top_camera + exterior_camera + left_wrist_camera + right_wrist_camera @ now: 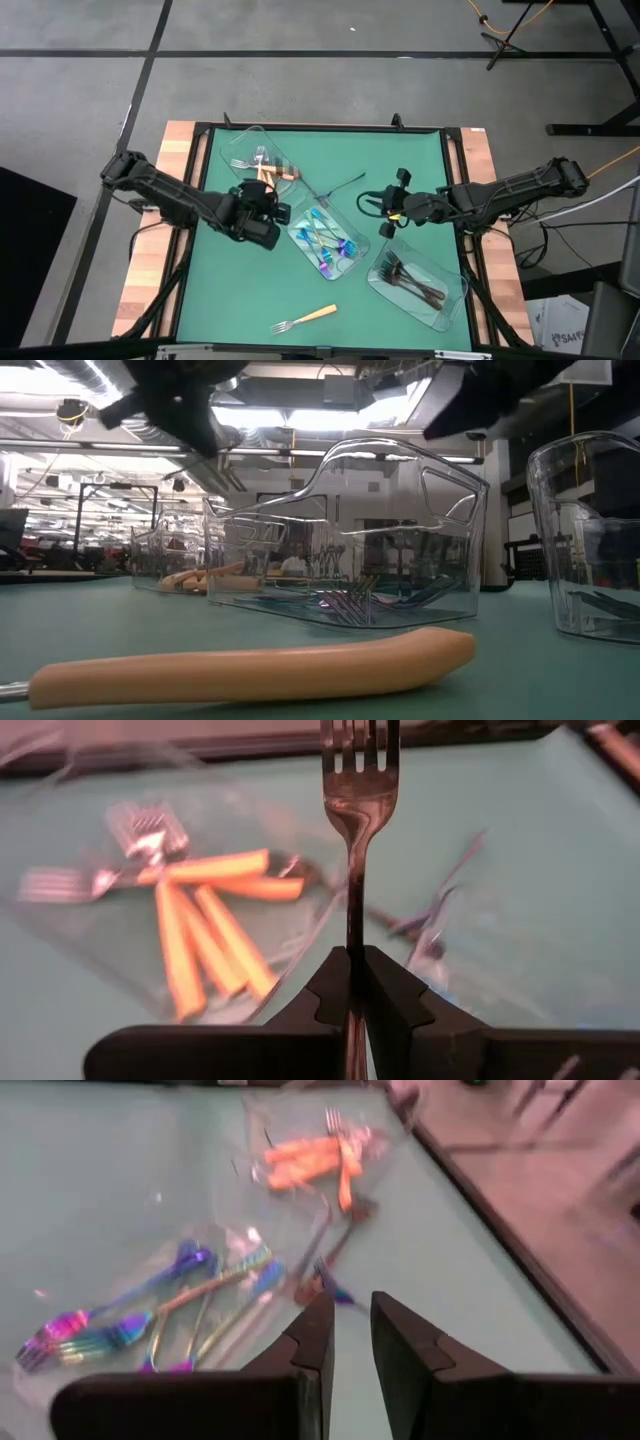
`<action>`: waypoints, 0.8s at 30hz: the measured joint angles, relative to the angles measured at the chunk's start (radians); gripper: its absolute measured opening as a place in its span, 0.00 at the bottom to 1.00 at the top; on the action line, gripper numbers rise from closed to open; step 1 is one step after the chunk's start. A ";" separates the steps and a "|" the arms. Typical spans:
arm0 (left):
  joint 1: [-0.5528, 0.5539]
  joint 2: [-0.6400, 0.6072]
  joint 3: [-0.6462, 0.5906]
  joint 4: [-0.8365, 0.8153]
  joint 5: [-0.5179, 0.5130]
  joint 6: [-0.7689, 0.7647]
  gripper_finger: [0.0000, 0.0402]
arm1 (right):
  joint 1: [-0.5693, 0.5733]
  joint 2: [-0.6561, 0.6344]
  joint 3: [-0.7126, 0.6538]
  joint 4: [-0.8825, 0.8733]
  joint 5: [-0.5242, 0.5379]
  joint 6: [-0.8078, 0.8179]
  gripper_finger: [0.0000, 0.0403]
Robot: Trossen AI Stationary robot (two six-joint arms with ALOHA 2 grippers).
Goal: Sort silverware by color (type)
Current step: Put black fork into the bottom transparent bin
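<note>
My left gripper (355, 960) hangs above the mat by the middle tray (325, 240) and is shut on a metal fork (357, 780), whose tines stand up past the fingers. The far-left tray (262, 160) holds orange-handled forks (210, 920). The middle tray holds iridescent blue-purple forks (130, 1325), and the near-right tray (418, 285) holds dark forks. One dark fork lies loose on the mat. An orange-handled fork (305, 318) lies near the front edge. My right gripper (352, 1315) hovers open right of centre, with nothing between its fingers. My left gripper pinches the fork's neck and upper handle (354, 935) between its two fingers. The fork runs along the fingers, head and tines sticking out beyond their tips. It is lifted clear of the mat. The fingers hide the rest of the handle.
The green mat (240, 300) has free room at its near left and far right. A black frame and wooden strips (145, 290) border it. In the low view the loose fork's orange handle (250, 665) lies close in front of the clear trays (350, 560).
</note>
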 joint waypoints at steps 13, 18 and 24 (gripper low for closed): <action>0.105 0.000 0.000 0.587 0.023 0.749 0.03 | 0.000 0.000 0.000 0.255 0.000 -0.113 0.14; 0.135 0.000 0.000 0.820 0.132 1.030 0.03 | 0.000 0.000 0.000 0.338 0.000 -0.114 0.14; 0.161 0.000 0.000 0.995 0.280 1.242 0.03 | 0.000 0.000 0.000 0.437 0.000 -0.114 0.14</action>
